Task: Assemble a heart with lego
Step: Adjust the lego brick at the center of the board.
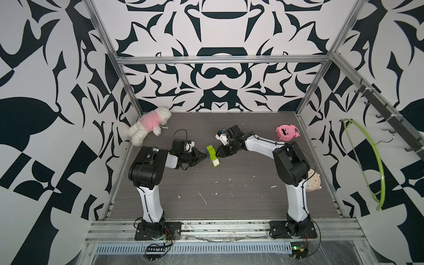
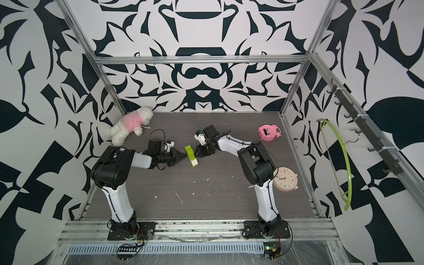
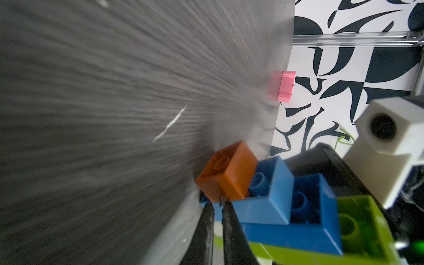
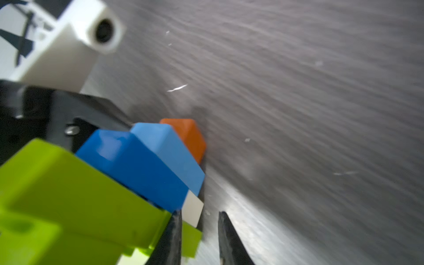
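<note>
In both top views, the lego heart (image 1: 212, 156) (image 2: 191, 156), a stepped cluster of lime-green, blue, orange and white bricks, sits at the centre of the frame on the grey table (image 1: 229, 195). The left gripper (image 1: 203, 158) meets it from frame left, jaws pinched together. The right gripper (image 1: 218, 153) flanks it from frame right. Its jaws are narrowly apart with nothing between them, and one finger (image 4: 174, 231) touches the bricks.

Stepped lime, blue, orange, white heart (image 1: 212, 157), central
</note>
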Controlling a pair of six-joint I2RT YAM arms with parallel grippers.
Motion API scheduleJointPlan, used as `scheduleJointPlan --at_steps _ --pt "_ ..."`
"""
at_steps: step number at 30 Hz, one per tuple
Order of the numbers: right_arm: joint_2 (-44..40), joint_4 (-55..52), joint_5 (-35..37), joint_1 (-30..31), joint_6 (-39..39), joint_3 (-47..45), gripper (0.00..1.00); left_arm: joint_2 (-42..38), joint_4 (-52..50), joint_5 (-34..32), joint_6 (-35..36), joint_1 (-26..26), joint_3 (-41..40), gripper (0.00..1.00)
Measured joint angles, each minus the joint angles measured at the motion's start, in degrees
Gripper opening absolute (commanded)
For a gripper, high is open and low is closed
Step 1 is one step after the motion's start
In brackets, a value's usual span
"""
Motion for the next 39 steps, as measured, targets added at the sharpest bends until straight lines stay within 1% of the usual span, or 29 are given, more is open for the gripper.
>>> scheduleJointPlan --at_steps 5,13,21,28,31,35,39 --pt "-0.02 -0.20 0.22 1.92 0.26 0.33 0.30 2.56 1.75 0.15 -1.20 0.00 3.17 0.14" --pt "-0.22 -0.81 0.11 2.43 0.50 2.19 0.30 5.05 2.62 1.99 -2.32 -0.02 7.80 0.15" --pt "-0.28 -1.25 -1.38 3.26 1.81 5.29 0.30 7.08 2.47 3.52 -2.40 0.22 10.43 0.15" --pt "0.22 -4.07 -1.22 6.40 3.08 9.97 0.30 8.07 1.29 3.82 -2.10 1.05 11.76 0.15" --pt "1.97 -5.95 -0.42 7.48 3.67 14.36 0.30 8.13 -0.42 3.82 -0.96 2.23 12.52 0.19" --pt "5.77 -8.31 0.50 8.33 4.04 20.50 0.30 8.28 -4.90 2.71 2.45 4.52 13.79 0.24" --pt "8.92 -8.83 1.29 8.59 4.04 23.21 0.30 8.28 -10.23 2.14 6.19 7.87 15.02 0.27"
